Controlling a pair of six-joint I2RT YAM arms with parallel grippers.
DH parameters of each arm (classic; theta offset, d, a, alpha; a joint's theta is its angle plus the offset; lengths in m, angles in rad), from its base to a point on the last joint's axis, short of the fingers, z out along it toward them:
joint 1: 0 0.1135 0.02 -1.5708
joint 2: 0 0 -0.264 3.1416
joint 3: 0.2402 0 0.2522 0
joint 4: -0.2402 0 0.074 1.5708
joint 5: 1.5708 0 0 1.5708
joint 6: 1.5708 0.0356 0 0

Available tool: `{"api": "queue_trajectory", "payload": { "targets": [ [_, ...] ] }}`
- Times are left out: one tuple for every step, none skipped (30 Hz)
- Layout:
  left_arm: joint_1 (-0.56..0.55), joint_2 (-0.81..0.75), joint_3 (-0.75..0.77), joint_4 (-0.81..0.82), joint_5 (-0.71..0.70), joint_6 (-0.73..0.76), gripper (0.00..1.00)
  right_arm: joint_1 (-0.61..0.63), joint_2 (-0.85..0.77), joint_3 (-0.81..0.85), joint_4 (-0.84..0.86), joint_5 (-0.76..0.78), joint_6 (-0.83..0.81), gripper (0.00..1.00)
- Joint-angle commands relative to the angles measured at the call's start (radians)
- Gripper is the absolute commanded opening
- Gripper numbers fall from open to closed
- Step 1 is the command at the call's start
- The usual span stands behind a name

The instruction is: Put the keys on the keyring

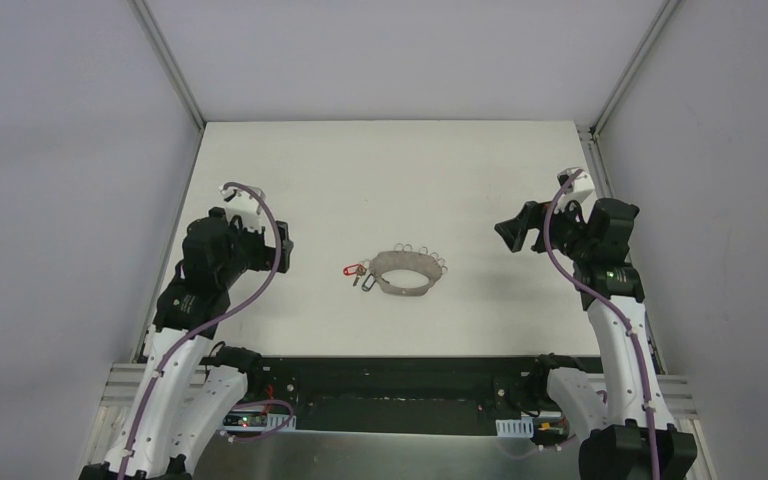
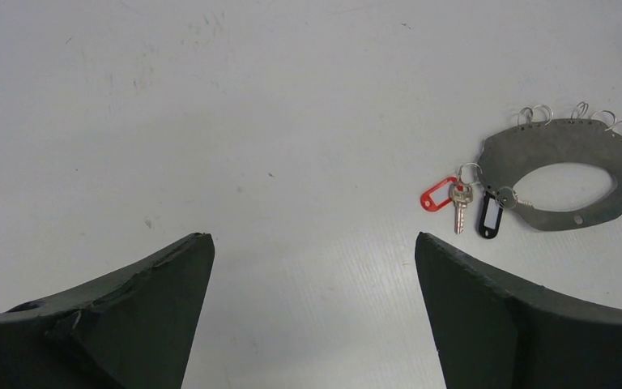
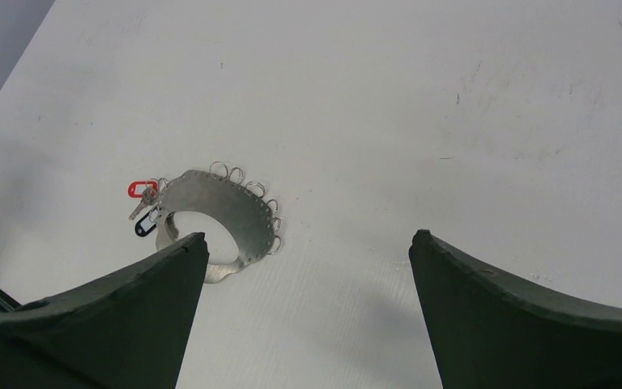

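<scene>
Grey metal keyring [image 1: 401, 260] lies flat on the white table [image 1: 300, 170], near centre of the top view, well apart from both arms. It is an oval band with an open middle. Silver wire loops [image 2: 539, 113] line its upper edge in the left wrist view.

Both keys [image 1: 359, 272] sit at the band's left end in the top view, touching it. In the left wrist view, right of frame, the red tag [image 2: 435, 197] has a silver key [image 2: 459, 209] beside it. The black tag [image 2: 490, 217] is just right of that. Whether the keys are threaded onto the band: cannot tell.

Jaws of the left gripper [image 2: 314, 239] are spread wide, over the table, well apart from the keyring.

Jaws of the right gripper [image 3: 308, 237] are likewise spread wide. The keyring shows left of centre in its view, its lower edge hidden behind the frame-left finger.
</scene>
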Motion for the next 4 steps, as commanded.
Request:
{"api": "queue_trajectory", "payload": {
  "targets": [
    [0.012, 0.0, -0.005, 0.028, 0.026, -0.014, 0.99, -0.012, 0.002, -0.002, 0.018, -0.008, -0.01, 0.98],
    [0.014, -0.001, -0.007, 0.03, 0.026, -0.014, 0.99, -0.012, 0.003, -0.001, 0.016, -0.009, -0.01, 0.98],
    [0.014, 0.0, -0.009, 0.031, 0.028, -0.015, 0.99, -0.012, 0.001, -0.001, 0.016, -0.009, -0.01, 0.98],
    [0.014, -0.002, -0.01, 0.032, 0.029, -0.015, 0.99, -0.012, -0.002, 0.001, 0.013, -0.013, -0.009, 0.98]
  ]
}}
